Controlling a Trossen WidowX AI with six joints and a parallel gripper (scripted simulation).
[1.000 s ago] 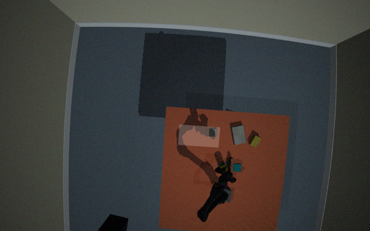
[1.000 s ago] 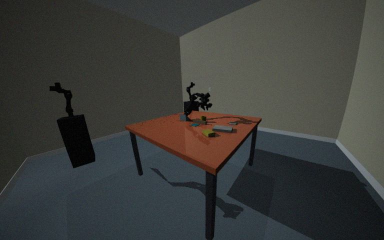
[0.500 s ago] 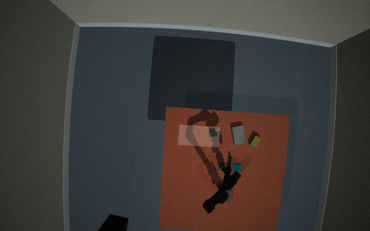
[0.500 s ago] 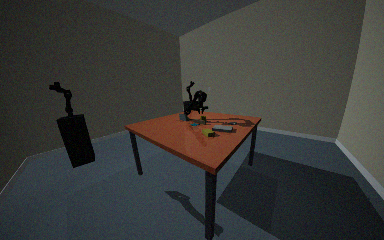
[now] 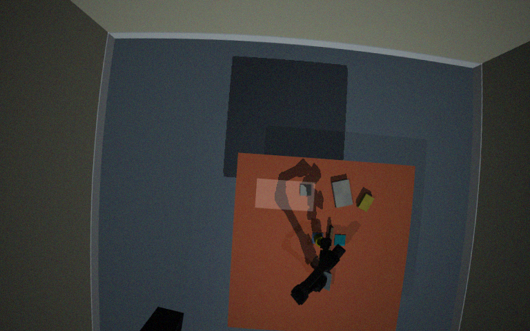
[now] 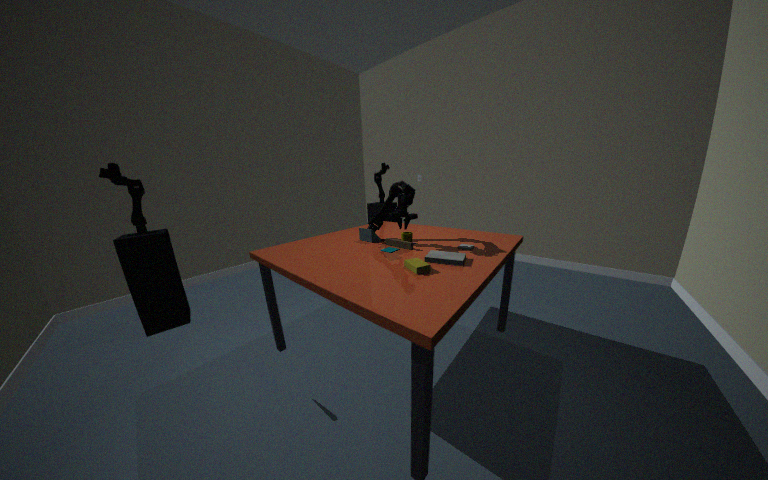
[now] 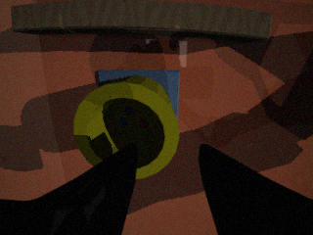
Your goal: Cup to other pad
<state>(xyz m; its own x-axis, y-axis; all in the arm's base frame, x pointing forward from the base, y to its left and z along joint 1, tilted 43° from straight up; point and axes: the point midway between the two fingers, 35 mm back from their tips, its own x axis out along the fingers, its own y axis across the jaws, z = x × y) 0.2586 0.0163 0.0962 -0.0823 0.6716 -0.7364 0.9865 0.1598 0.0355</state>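
Observation:
A yellow-green cup (image 7: 124, 120) (image 5: 317, 242) (image 6: 406, 236) stands upright on a small blue pad (image 7: 171, 86) (image 5: 315, 235). Its inside is dark, and I cannot make out the marbles clearly. The other pad (image 5: 339, 238) (image 6: 389, 249) is teal and lies beyond a low grey-olive bar (image 7: 140, 19) (image 6: 399, 243). My gripper (image 7: 168, 151) (image 6: 404, 218) hovers over the cup with its fingers partly apart. The left finger overlaps the cup's near rim in the wrist view. The gap between the fingers lies partly over the cup's right side, with nothing in it.
On the orange table (image 5: 269, 273) (image 6: 351, 277) lie a grey slab (image 5: 342, 194) (image 6: 445, 258), a yellow block (image 5: 366, 202) (image 6: 416, 265) and a small grey block (image 5: 305, 189) (image 6: 466, 246). A grey block (image 6: 368, 234) stands by the arm's base.

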